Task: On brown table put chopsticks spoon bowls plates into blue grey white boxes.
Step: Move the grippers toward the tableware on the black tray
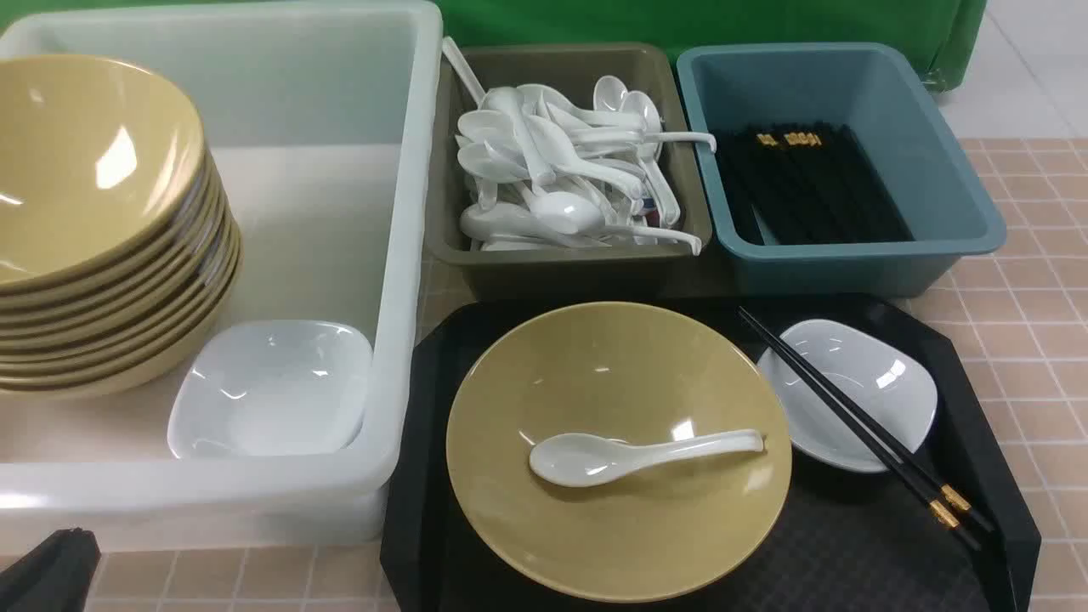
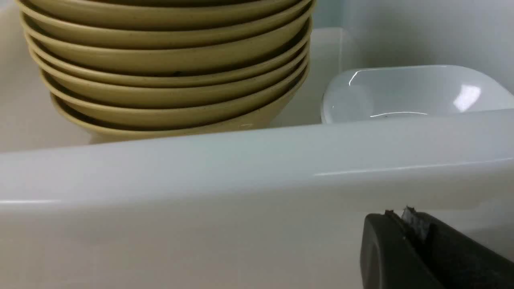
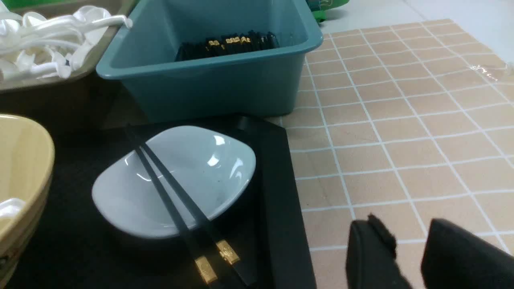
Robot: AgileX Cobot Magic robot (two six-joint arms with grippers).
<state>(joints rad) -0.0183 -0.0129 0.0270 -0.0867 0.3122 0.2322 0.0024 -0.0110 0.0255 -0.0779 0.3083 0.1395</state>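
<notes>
On the black tray (image 1: 977, 408) a yellow bowl (image 1: 618, 527) holds a white spoon (image 1: 633, 455). Beside it a white plate (image 1: 858, 374) has two black chopsticks (image 1: 858, 416) lying across it; both also show in the right wrist view, the plate (image 3: 200, 168) and the chopsticks (image 3: 176, 204). The white box (image 1: 399, 255) holds stacked yellow bowls (image 1: 102, 255) and a plate (image 1: 272, 391). The grey box (image 1: 561, 272) holds spoons, the blue box (image 1: 850, 263) chopsticks. My left gripper (image 2: 399, 214) is shut and empty, low outside the white box's near wall. My right gripper (image 3: 405, 228) is open and empty above the table, right of the tray.
The brown tiled table (image 1: 1028, 323) shows bare to the right of the tray and the blue box. A green cloth (image 1: 680, 21) hangs behind the boxes. The left gripper's dark tip (image 1: 47, 569) shows at the front view's bottom left corner.
</notes>
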